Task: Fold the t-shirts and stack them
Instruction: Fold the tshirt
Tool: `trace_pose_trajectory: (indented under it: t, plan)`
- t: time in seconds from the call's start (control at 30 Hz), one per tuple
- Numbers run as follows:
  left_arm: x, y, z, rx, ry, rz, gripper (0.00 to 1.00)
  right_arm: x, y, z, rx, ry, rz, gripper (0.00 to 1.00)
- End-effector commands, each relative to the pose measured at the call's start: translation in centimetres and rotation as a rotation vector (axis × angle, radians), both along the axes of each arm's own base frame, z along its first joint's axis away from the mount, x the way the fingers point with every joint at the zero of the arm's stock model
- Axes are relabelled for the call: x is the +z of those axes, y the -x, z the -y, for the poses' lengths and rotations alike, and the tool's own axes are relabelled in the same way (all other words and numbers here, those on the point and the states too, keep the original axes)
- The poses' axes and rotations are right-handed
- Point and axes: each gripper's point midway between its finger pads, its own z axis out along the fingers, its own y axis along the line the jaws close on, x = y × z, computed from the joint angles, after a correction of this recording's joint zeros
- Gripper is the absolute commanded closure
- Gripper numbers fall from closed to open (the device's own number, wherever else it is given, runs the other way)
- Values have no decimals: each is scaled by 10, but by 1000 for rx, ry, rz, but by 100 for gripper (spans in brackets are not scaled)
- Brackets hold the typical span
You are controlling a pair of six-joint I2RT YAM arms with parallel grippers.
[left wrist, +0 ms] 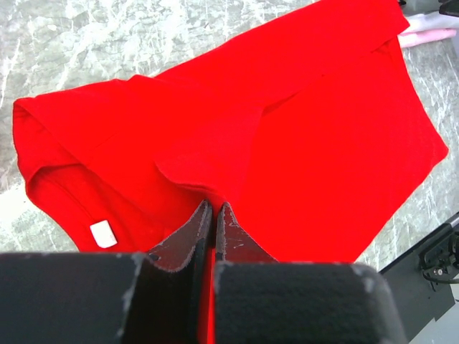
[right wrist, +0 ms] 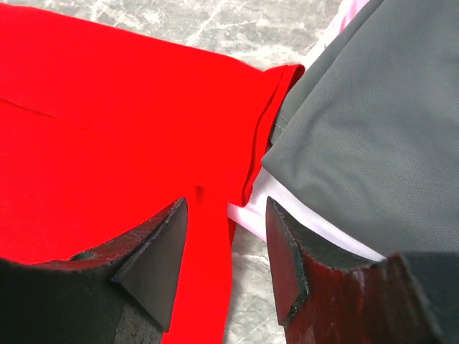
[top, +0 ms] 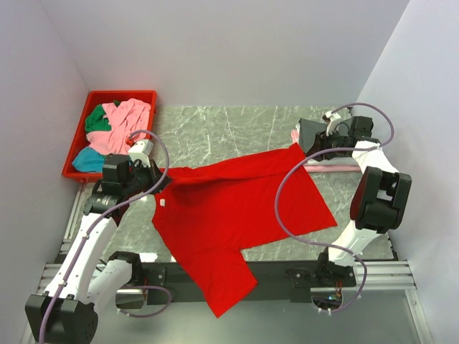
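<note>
On white-walled marbled table (top: 237, 129), left tool (left wrist: 214, 209) pinches red t-shirt (top: 229, 208), right tool (right wrist: 226, 208) gapes

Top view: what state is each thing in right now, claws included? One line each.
red t-shirt: partly folded on the table, one sleeve hanging over the near edge.
left claw: shut on the red t-shirt.
right claw: open, holding nothing.
dark grey t-shirt: lying flat on white cloth.
red bin: holds a crumpled pink t-shirt, green t-shirt and teal t-shirt.
</note>
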Motion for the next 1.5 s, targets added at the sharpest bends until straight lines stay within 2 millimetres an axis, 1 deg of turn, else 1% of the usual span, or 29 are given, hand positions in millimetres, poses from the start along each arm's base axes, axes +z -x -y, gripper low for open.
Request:
trace_pose_trajectory:
  t: [0.0,0.17,0.27,0.37,0.4,0.47,0.5,0.57,0.6,0.67,0.7,0.73,0.77,0.8,0.83,0.87,0.9,0.93,0.97,1.0,1.03,1.1,1.13,1.2,1.23,1.3,1.33,1.43,1.47]
  plan:
    - [21,0,7,-26,34,43,99,22,1,-1,15,-12,60,45]
    - [18,0,10,-33,49,22,99,22,2,-1,12,-18,57,45]
    - [20,-1,10,-36,51,23,98,23,2,-1,10,-19,61,45]
    - [26,4,14,-68,59,41,86,24,3,0,10,-20,63,45]
    - [28,6,16,-85,65,52,77,25,3,-1,13,-20,65,45]
    - [36,12,21,-127,81,84,69,25,3,0,11,-22,64,45]
    - [39,14,23,-140,87,93,63,26,3,1,11,-22,66,45]
    - [48,22,30,-196,110,126,56,27,3,1,10,-23,68,45]
    - [52,25,32,-213,118,137,50,27,3,1,10,-23,68,45]
    - [58,29,35,-237,131,146,45,28,4,2,10,-25,68,45]
    - [61,26,33,-225,125,151,43,28,5,2,11,-26,70,45]
    - [58,22,31,-198,122,134,42,28,5,1,13,-28,67,45]
    - [54,18,28,-167,113,114,41,28,6,0,16,-35,65,45]
    - [51,9,20,-110,90,105,39,29,6,-2,21,-41,66,45]
    - [40,2,18,-90,81,60,38,28,8,-3,24,-45,61,45]
    - [35,-2,17,-78,73,36,38,28,9,-3,26,-49,59,45]
    - [29,-6,17,-71,65,9,35,29,10,-4,29,-55,59,45]
    - [11,-11,19,-79,62,-65,31,28,12,-6,35,-58,55,45]
    - [3,-14,19,-82,57,-105,28,29,14,-7,42,-62,53,44]
    - [-5,-15,20,-84,49,-155,27,28,16,-9,48,-66,47,44]
    - [-27,-20,21,-81,28,-236,27,28,18,-11,58,-75,47,44]
    - [-43,-26,19,-66,-18,-296,28,28,25,-15,73,-84,32,44]
    - [-63,-28,16,-49,-63,-355,29,27,30,-17,83,-92,21,44]
    - [-76,-35,13,-16,-106,-382,33,28,36,-20,92,-99,16,44]
    - [-87,-39,11,2,-131,-402,33,26,39,-21,95,-104,9,44]
    - [-96,-42,8,26,-151,-423,37,28,45,-24,104,-111,4,44]
    - [-105,-42,8,25,-167,-449,38,26,47,-25,107,-116,-3,43]
    - [-121,-44,9,37,-212,-483,41,26,53,-28,116,-128,-15,43]
    - [-122,-46,6,53,-228,-483,42,26,55,-29,120,-130,-14,43]
